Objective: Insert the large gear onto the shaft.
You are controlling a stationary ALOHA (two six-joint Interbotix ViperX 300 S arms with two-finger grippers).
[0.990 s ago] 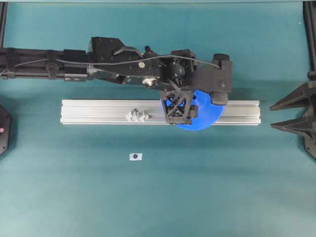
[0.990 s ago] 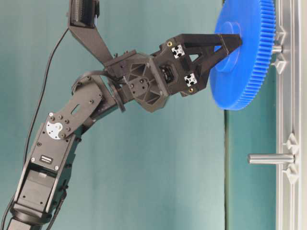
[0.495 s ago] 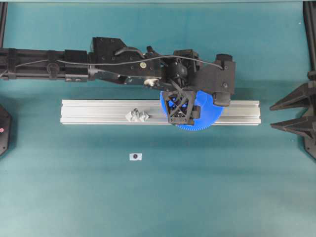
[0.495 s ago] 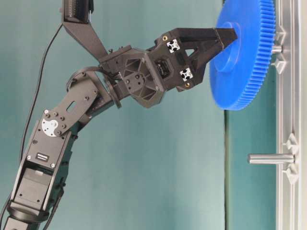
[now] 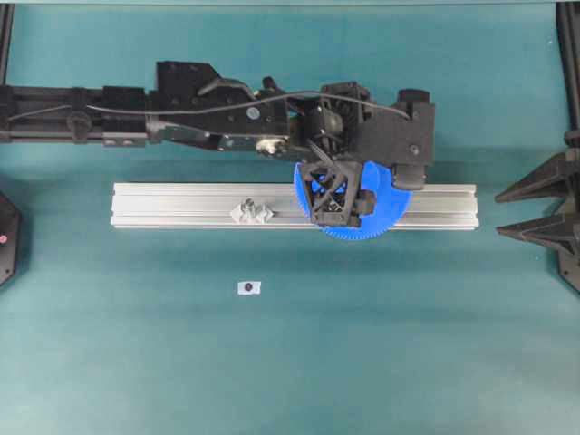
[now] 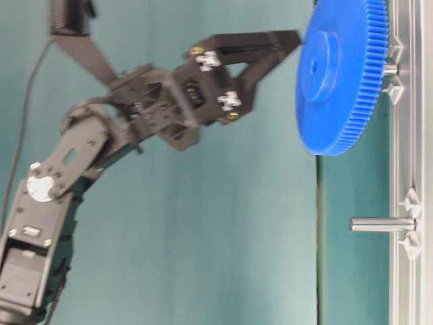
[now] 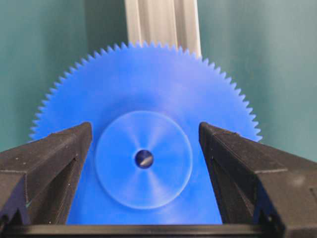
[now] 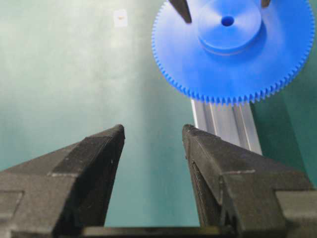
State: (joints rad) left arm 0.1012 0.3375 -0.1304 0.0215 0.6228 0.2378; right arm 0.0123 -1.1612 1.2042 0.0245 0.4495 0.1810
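Observation:
The large gear (image 6: 342,74), a bright-blue toothed disc, sits on the shaft (image 6: 390,69), which pokes out between the gear's back and the aluminium rail (image 6: 406,162). In the left wrist view the shaft's silver tip (image 7: 144,158) shows inside the centre hole of the large gear (image 7: 148,99). My left gripper (image 6: 277,57) is open and clear of the gear's face, its fingers (image 7: 54,163) either side of the raised hub without touching it. From overhead the left gripper (image 5: 335,195) covers part of the gear (image 5: 385,213). My right gripper (image 8: 153,130) stands open and empty, far from the gear (image 8: 233,54).
A second pin (image 6: 382,223) stands bare on its mount (image 5: 251,212) further along the rail (image 5: 163,204). A small white tag (image 5: 248,287) lies on the teal mat in front of the rail. The right gripper (image 5: 498,216) rests at the right edge.
The left gripper, its fingers earlier around the gear's hub, has drawn back from the gear and stays open. The gear has stayed in place on the shaft. The right arm is unchanged.

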